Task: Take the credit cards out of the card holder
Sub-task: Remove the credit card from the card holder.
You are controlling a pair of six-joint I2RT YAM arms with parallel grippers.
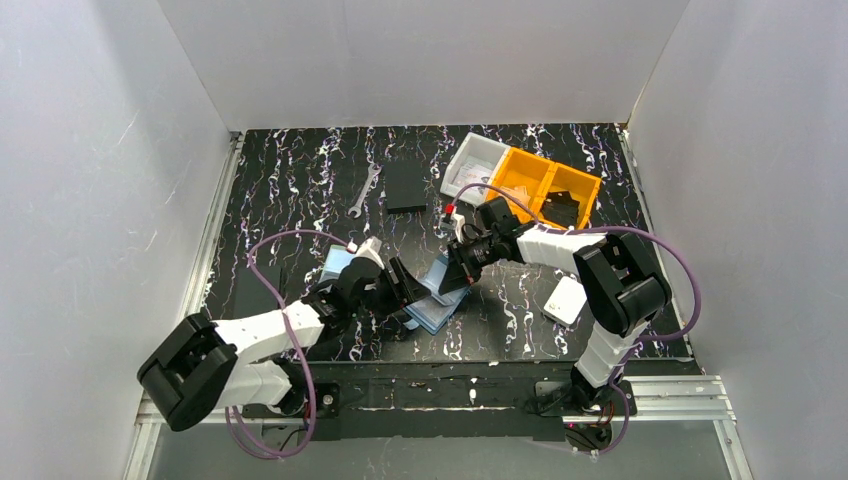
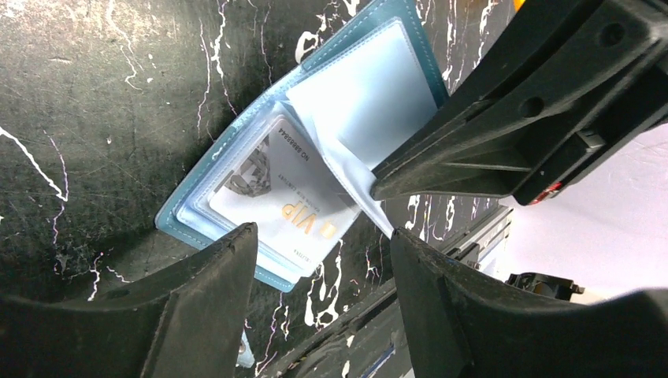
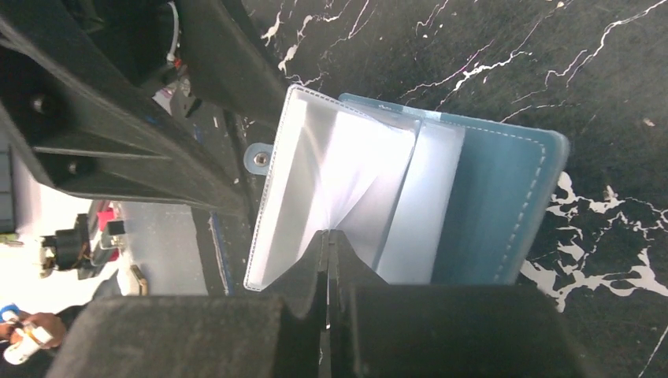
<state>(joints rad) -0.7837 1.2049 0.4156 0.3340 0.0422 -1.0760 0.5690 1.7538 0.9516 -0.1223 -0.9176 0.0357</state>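
Card holder (image 1: 437, 304) lies open, mid-frame in top view. Right claw (image 3: 328, 236) is pinched shut on its clear pocket leaf, holding it up. Left claw (image 2: 323, 236) nearer, fingers apart, empty. VIP card (image 2: 280, 201) sits just above gap, long axis upper-left to lower-right.

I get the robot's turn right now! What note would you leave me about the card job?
Left gripper: open, holding nothing, hovering at the card holder.
Right gripper: shut on a clear pocket page of the card holder, holding it up.
Card holder: lying open on the table, between the two grippers.
Cards: one VIP card sits in a pocket.
Done: holder opened; no card clearly out.
Left: pull that card out, then check the other pockets.
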